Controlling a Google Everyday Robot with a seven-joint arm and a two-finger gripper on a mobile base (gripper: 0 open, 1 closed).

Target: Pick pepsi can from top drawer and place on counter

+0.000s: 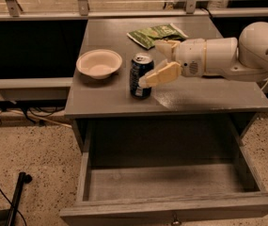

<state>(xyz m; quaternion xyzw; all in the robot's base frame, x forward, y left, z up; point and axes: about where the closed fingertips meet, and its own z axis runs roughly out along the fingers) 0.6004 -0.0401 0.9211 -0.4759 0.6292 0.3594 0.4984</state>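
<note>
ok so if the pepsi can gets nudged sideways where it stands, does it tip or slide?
The pepsi can stands upright on the counter, taller than wide: a high push probably tips it, and then it may roll. The counter looks smooth, so a low push likely slides it. The gripper, open, sits just right of it in the picture.

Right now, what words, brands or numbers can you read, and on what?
pepsi can, standing on the counter: pale marks on its blue side, not legible.
green packet: print not legible.
pincer, open beside the can over the counter: no text.
bowl and top drawer: no text.
</note>
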